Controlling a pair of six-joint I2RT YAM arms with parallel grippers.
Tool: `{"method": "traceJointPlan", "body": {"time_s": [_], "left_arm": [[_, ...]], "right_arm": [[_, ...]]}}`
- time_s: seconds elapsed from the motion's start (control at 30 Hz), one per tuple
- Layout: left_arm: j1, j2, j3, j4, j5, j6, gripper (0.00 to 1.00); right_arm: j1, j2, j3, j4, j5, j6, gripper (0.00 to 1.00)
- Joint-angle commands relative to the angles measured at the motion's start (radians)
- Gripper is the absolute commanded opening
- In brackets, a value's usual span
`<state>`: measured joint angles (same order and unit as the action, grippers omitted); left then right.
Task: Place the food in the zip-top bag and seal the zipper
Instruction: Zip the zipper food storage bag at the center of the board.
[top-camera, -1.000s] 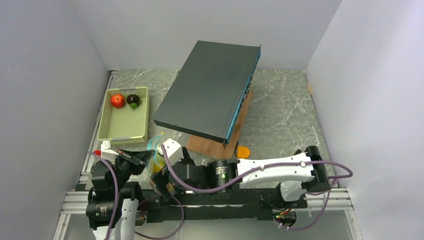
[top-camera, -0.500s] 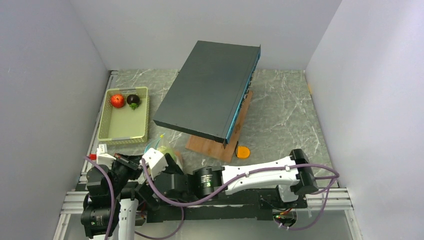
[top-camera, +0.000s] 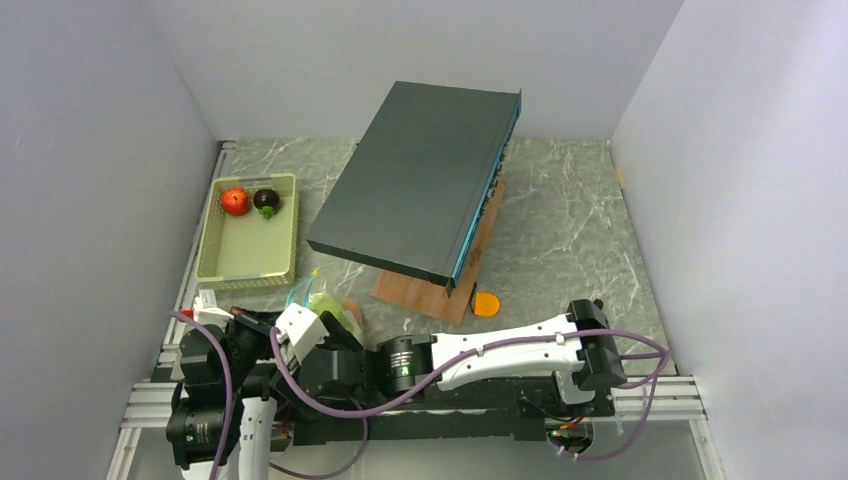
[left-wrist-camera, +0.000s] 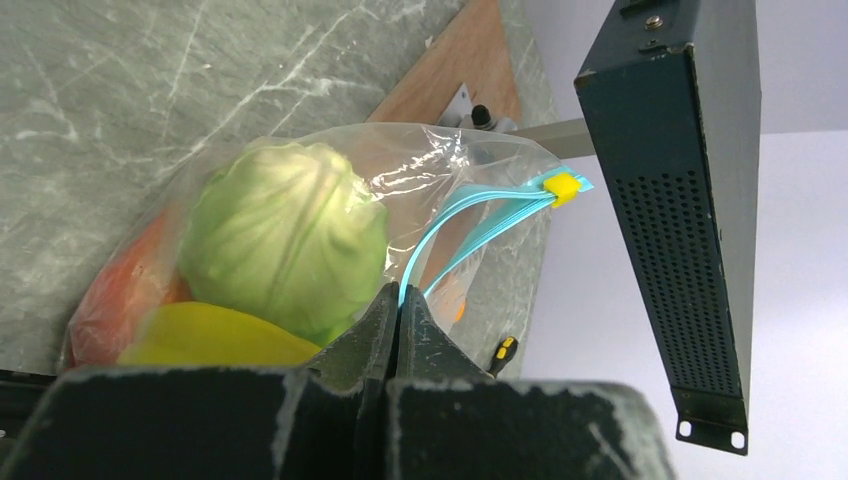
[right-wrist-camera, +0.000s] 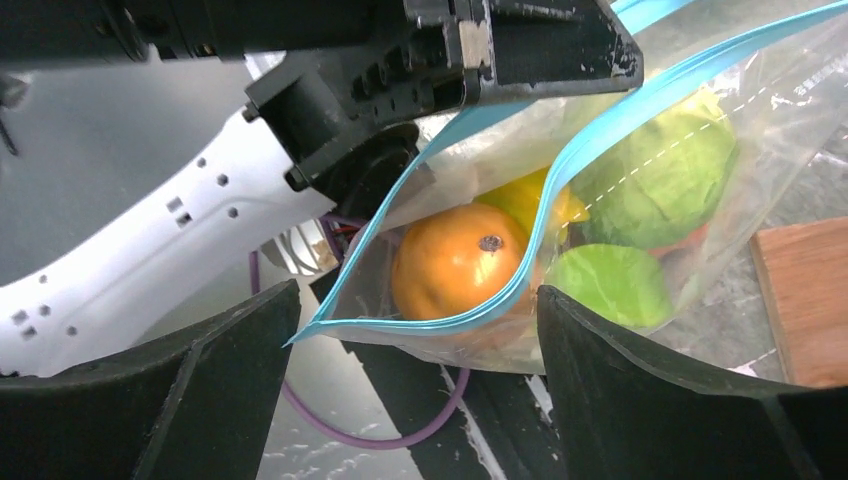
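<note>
My left gripper (left-wrist-camera: 397, 308) is clamped tight on the teal zipper (left-wrist-camera: 470, 215) of the zip-top bag (left-wrist-camera: 420, 160), down at the near-left of the bench (top-camera: 560, 240), with the green cabbage ball (left-wrist-camera: 285, 240) and an orange fruit (right-wrist-camera: 455, 262) inside. My right gripper (right-wrist-camera: 417, 300) is spread wide, one finger either side of the bag's gaping mouth. A red apple (top-camera: 235, 201) and a dark purple piece (top-camera: 266, 201) sit in the basket (top-camera: 245, 262).

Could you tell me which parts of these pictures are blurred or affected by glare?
Left wrist: the left claw is a dark, soft blur up close; glare streaks the zip-top bag. Right wrist: the right claw blurs too. Top external: evenly lit, sharp.
</note>
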<state>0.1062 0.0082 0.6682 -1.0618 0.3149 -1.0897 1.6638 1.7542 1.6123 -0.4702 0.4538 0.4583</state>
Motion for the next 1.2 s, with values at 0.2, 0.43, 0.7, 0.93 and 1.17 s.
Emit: {"method": "traceJointPlan", "body": {"time_s": [0.2, 0.43, 0.7, 0.93, 1.17], "left_arm": [[0.004, 0.014, 0.015, 0.017, 0.009, 0.052, 0.0], [0.004, -0.004, 0.019, -0.004, -0.016, 0.026, 0.0], [0.004, -0.06, -0.025, 0.046, 0.032, -0.034, 0.22], [0.003, 0.021, 0.114, 0.01, -0.078, 0.238, 0.76], [0.004, 0.288, 0.174, 0.103, 0.077, 0.574, 0.71]], "right_arm": [[-0.053, -0.075, -0.119, 0.132, -0.084, -0.134, 0.44], [-0.077, -0.096, -0.151, 0.193, -0.132, -0.228, 0.03], [-0.128, -0.14, -0.178, 0.193, -0.186, -0.358, 0.0], [-0.19, -0.303, -0.343, 0.199, -0.326, -0.549, 0.0], [-0.259, -0.513, -0.572, 0.202, -0.499, -0.709, 0.0]]}}
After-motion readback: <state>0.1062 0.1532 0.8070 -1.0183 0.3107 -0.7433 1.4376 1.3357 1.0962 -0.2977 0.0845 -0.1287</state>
